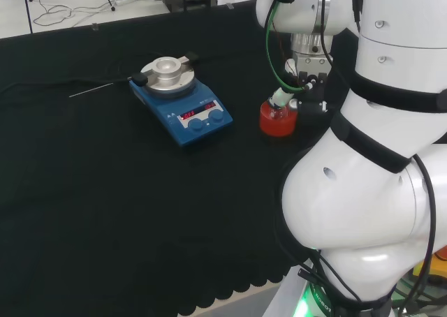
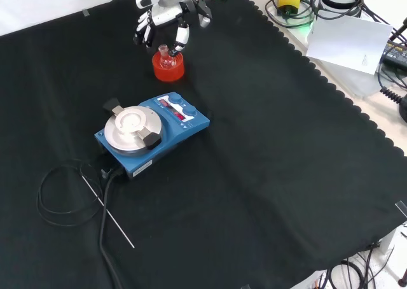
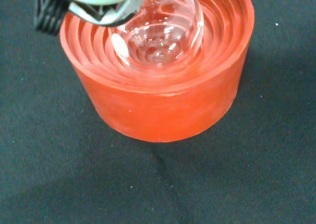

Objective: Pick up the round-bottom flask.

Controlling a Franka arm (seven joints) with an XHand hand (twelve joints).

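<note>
A clear round-bottom flask (image 2: 165, 55) sits upright in a red ribbed ring stand (image 2: 168, 69) near the far edge of the cloth in the front view. The hand (image 2: 163, 20) hangs just above it. Its fingers (image 2: 180, 37) point down on both sides of the flask's neck, relaxed and apart. In the head view the flask (image 1: 280, 105) and stand (image 1: 278, 121) sit just left of the arm's links, which hide most of the hand (image 1: 308, 85). The wrist view shows the flask's bulb (image 3: 165, 34) resting in the stand (image 3: 163, 103), with a blurred part of the hand (image 3: 96, 2) over its edge.
A blue hotplate stirrer (image 2: 152, 131) with a round metal top stands nearer the camera than the stand in the front view, and left of it in the head view (image 1: 183, 102). A thin rod (image 2: 108, 214) and a coiled black cable (image 2: 57, 197) lie beside it.
</note>
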